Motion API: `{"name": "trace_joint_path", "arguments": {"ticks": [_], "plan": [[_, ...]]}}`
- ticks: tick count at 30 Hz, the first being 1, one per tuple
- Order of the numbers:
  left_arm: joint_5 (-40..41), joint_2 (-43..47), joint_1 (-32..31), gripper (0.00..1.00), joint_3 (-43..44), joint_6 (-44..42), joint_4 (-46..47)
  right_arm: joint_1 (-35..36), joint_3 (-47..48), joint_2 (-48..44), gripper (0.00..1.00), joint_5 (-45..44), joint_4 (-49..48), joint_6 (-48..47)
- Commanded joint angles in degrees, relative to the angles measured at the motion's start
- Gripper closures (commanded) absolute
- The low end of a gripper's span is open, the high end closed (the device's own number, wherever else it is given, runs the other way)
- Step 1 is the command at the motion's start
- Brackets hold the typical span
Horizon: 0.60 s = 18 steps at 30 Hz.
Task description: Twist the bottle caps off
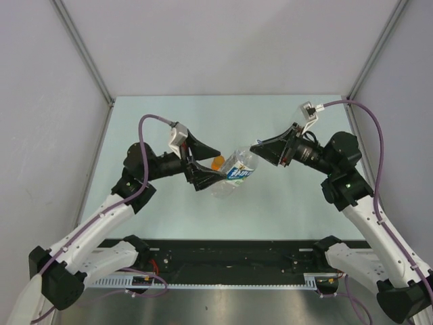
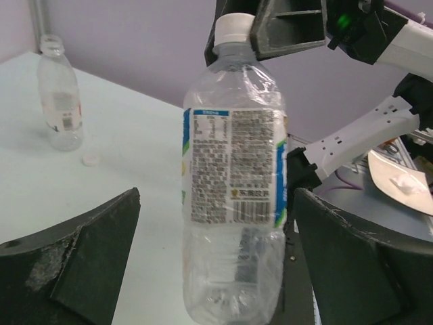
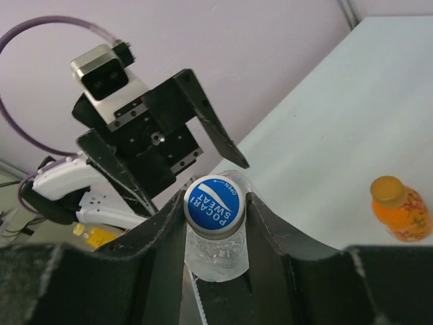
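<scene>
Right wrist view: the right gripper (image 3: 215,215) pinches the Pocari Sweat cap (image 3: 214,202) at frame centre, likely to twist it; the left gripper (image 2: 216,203) stands spread either side of the bottle (image 2: 233,156), not yet bracing it.

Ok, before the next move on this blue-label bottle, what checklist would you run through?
1. Right gripper shut on the blue-marked cap: ok.
2. Clear bottle between the left fingers: ok.
3. Left gripper clamped on the bottle body: not ok, jaws open, gaps both sides.
4. Cap loosened: cannot tell.
5. Slim bottle and its loose cap out of the way: ok.
</scene>
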State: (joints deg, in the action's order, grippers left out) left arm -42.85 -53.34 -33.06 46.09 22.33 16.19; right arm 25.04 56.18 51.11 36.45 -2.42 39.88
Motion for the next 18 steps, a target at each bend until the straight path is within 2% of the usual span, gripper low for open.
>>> {"name": "trace_joint_path", "arguments": {"ticks": [1,10,18], "plan": [[-5.0,-1.9,0.2,0.0,1.7,3.1,4.2,2.5,-0.1,-0.4,1.0,4.1,-5.6,0.0],[-9.2,-4.1,-3.6,0.0,2.9,2.5,2.1,6.6,0.0,1.5,1.0,-0.8,-6.5,-2.9],[-7.7,-3.1,-4.5,0.0,1.9,0.8,0.4,8.3,-0.1,1.7,1.0,-4.7,-6.7,-3.5]]}}
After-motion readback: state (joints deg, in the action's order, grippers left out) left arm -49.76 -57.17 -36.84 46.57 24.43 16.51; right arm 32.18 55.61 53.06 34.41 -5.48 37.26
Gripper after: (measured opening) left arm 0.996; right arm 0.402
